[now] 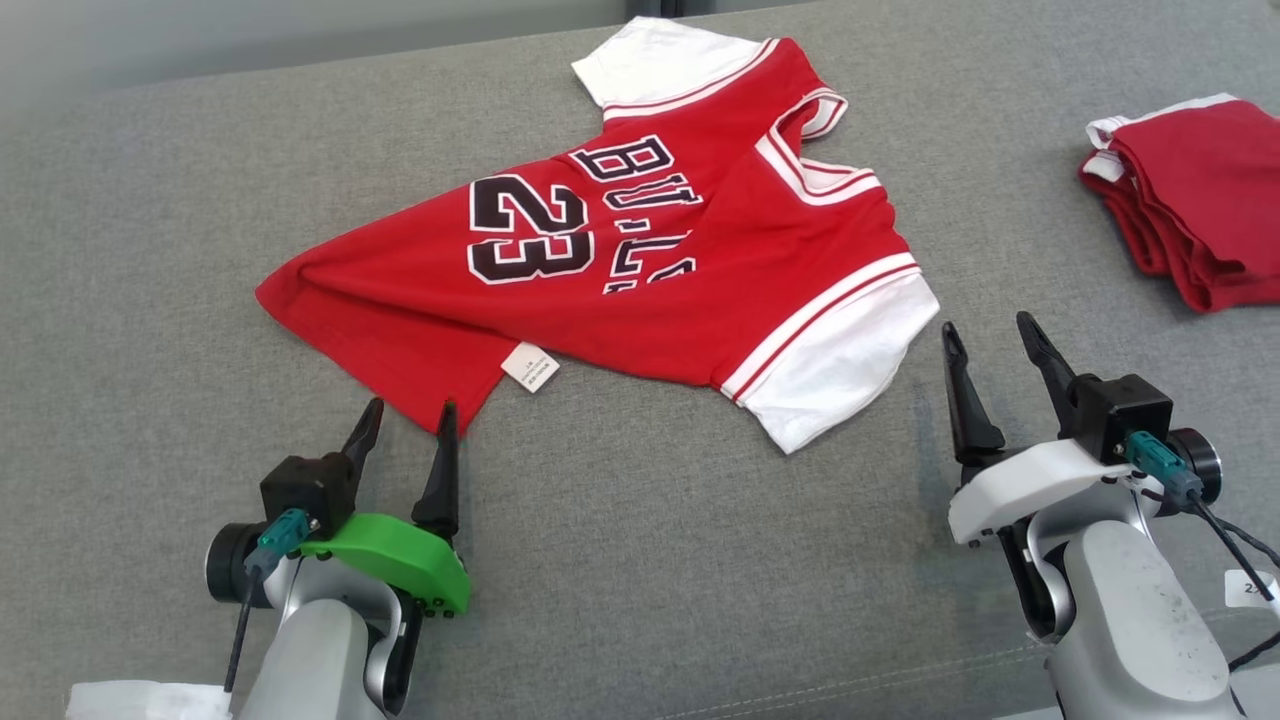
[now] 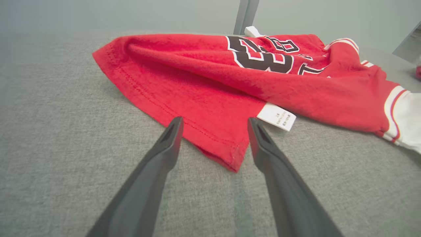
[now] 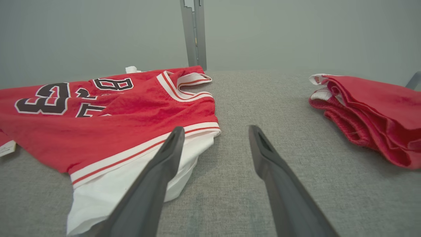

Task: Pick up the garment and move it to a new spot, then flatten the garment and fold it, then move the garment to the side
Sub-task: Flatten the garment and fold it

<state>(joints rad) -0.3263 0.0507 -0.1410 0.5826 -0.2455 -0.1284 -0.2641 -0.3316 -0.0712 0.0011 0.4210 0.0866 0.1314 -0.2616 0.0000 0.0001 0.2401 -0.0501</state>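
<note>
**Far lower left, at the frame edge:** white crumpled item (image 1: 140, 700), kind unclear.

**Lower left:** left gripper (image 1: 410, 410) (image 2: 214, 121) on a green mount, fingers spread wide and pinching nothing. In the left wrist view, set to either side of the garment's near hem corner; contact with the cloth not discernible.

**Centre:** garment (image 1: 680, 290) (image 2: 204, 89) (image 3: 131, 131), a red jersey with white sleeves and a black "23". Lying opened out but rumpled on the grey tabletop (image 1: 640, 560), hem to the left and neck opening to the right. Creases across the chest, breaking up the lettering.

**At the near edge, just right of the hem corner:** white care label (image 1: 530, 366) (image 2: 276, 117), sticking out onto the tabletop.

**Right of centre:** near white sleeve (image 1: 840, 370) (image 3: 108, 194), flat on the tabletop just beside the right gripper.

**Lower right:** right gripper (image 1: 987, 325) (image 3: 215, 128) on a white mount, fingers spread and holding nothing. In the right wrist view, one finger overlapping the sleeve edge and the other over bare tabletop.

**Far right:** folded red pile (image 1: 1190, 200) (image 3: 371, 108) with white trim, well apart from the garment across a strip of grey tabletop.

**Beyond the far edge, wrist views:** grey upright post (image 2: 245, 16) (image 3: 194, 33).
</note>
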